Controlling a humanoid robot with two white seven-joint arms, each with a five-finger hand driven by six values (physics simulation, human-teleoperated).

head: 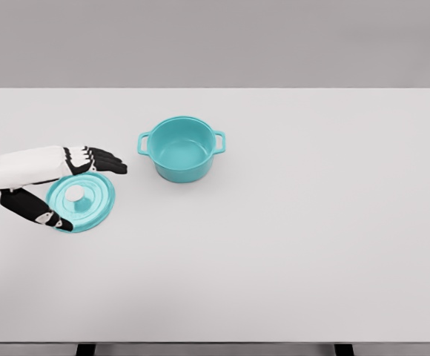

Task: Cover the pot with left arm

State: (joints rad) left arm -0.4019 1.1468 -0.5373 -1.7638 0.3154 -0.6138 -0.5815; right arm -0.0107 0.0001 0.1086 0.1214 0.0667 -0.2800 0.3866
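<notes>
A teal pot [182,148] with two side handles stands uncovered on the white table, a little left of centre. Its teal lid [82,201], with a pale knob in the middle, lies flat on the table to the pot's lower left. My left hand [89,189] reaches in from the left edge and straddles the lid: the black fingers [100,160] stretch over its far rim, the thumb [41,211] lies along its near left rim. The fingers are spread and do not close on the lid. The right arm is out of view.
The white table [311,237] spans the view, with its front edge near the bottom and its far edge against a grey wall.
</notes>
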